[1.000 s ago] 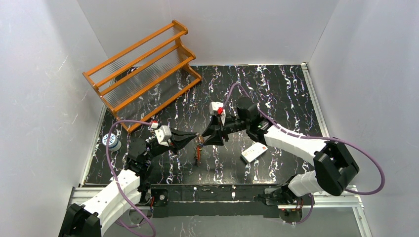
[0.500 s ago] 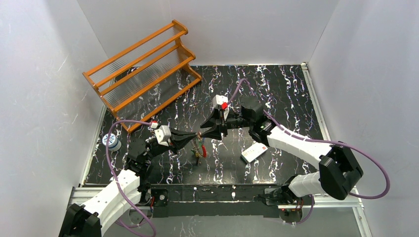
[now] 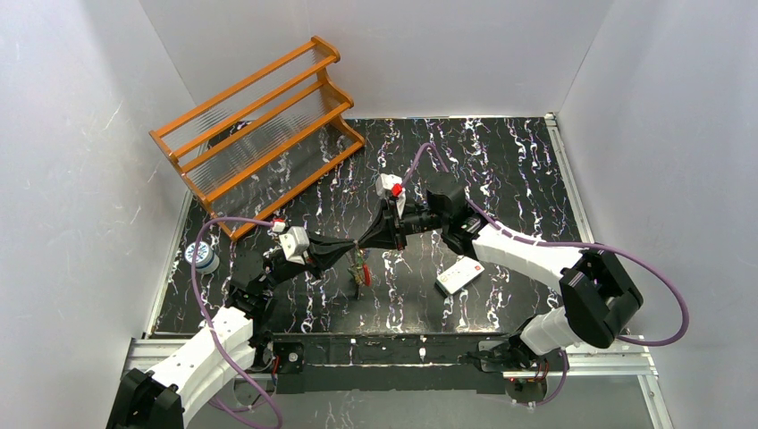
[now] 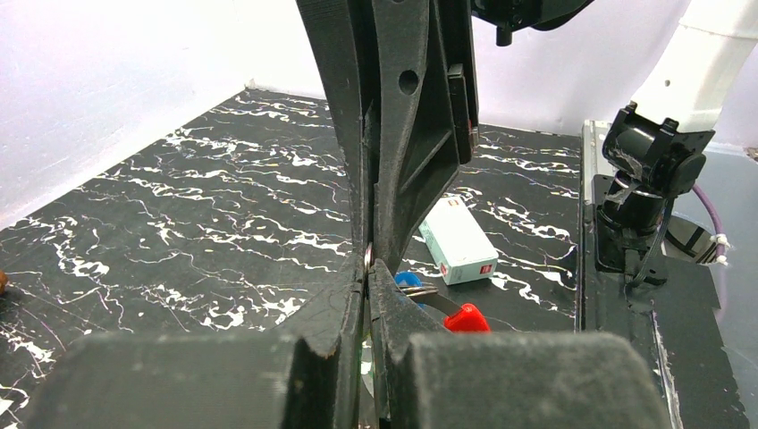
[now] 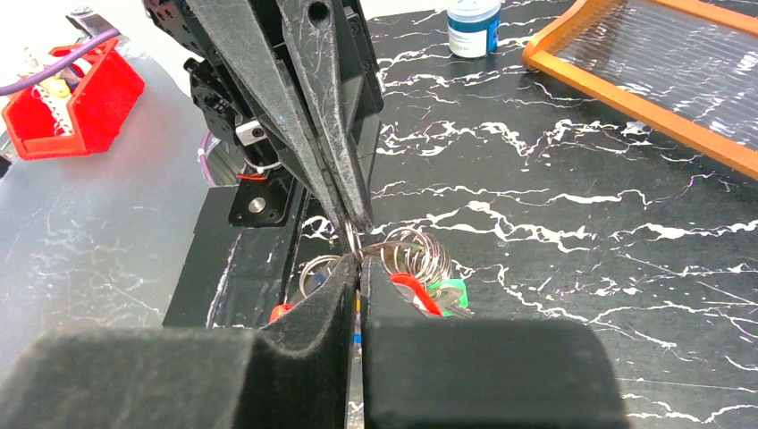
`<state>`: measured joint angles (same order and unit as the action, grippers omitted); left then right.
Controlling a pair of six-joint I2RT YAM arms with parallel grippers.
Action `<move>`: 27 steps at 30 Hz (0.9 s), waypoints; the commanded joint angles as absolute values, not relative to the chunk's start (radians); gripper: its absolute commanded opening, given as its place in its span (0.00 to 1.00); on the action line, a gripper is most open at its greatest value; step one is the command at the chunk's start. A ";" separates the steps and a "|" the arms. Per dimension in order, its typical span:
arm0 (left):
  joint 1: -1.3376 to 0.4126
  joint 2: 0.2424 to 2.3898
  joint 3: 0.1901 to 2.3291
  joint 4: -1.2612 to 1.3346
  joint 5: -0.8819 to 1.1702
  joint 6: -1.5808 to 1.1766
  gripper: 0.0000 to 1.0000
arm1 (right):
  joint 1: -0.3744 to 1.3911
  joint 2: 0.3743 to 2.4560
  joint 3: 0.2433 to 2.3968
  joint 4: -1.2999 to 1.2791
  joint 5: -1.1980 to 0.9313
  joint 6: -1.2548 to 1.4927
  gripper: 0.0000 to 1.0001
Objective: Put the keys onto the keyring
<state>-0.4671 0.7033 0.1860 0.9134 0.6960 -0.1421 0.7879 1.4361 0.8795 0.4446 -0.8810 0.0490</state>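
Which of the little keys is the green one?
The small green-headed key at the bunch's right end in the right wrist view, beside a red-headed key, below the thin silver keyring.

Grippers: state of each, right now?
Left gripper: closed, pinching the keyring.
Right gripper: closed on the same keyring, keys hanging from it.
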 commanded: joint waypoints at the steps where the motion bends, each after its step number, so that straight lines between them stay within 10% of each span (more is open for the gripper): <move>1: -0.469 0.692 0.198 0.974 0.707 -0.144 0.00 | 0.794 1.433 0.919 0.505 -0.911 0.063 0.08; 9: -0.469 0.686 0.201 0.971 0.712 -0.146 0.02 | 0.794 1.424 0.945 0.403 -0.885 0.008 0.01; 15: -0.469 0.653 0.232 0.864 0.709 -0.090 0.37 | 0.794 1.409 1.015 0.177 -0.812 -0.116 0.01; 27: -0.469 0.673 0.540 -0.033 0.687 0.428 0.47 | 0.855 1.445 1.146 -0.155 -0.643 -0.286 0.01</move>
<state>-0.4671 0.6445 0.4484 0.3130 0.6914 0.2173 0.8177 1.4364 1.0554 -0.0601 -0.7055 -0.2039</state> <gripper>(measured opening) 0.463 0.032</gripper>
